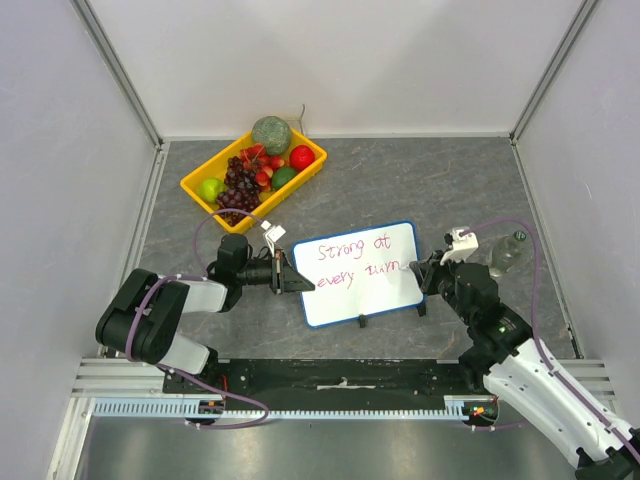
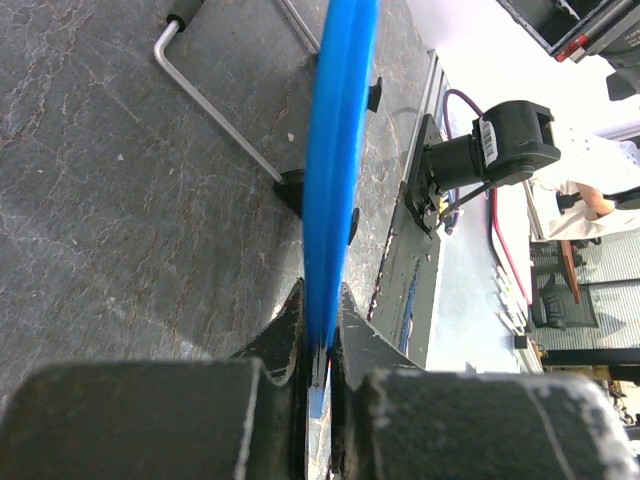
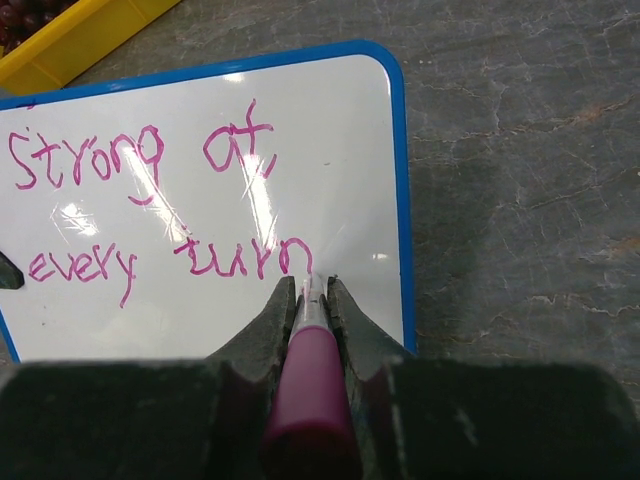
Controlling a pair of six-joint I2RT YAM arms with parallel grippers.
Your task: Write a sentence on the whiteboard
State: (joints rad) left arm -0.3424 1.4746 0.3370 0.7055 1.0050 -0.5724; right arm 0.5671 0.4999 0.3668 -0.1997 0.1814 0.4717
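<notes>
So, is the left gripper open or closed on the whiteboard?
Closed. The left gripper pinches the whiteboard by its blue rim, with no gap at either finger.

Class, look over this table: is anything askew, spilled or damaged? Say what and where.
The whiteboard and the fruit tray sit askew, their edges slanting against the table edges; the left gripper pinches the whiteboard's rim. The sentence wobbles but reads. Nothing spilled or broken.

Open surface (image 1: pixel 420 180) far right beyond the whiteboard (image 1: pixel 345 295) and along its near side; fruit tray (image 1: pixel 305 178) blocks far left, bottle (image 1: pixel 507 252) stands right, left tool (image 1: pixel 297 280) clamps its left edge, right tool (image 1: pixel 418 275) with marker (image 3: pixel 305 390) covers its right end.
</notes>
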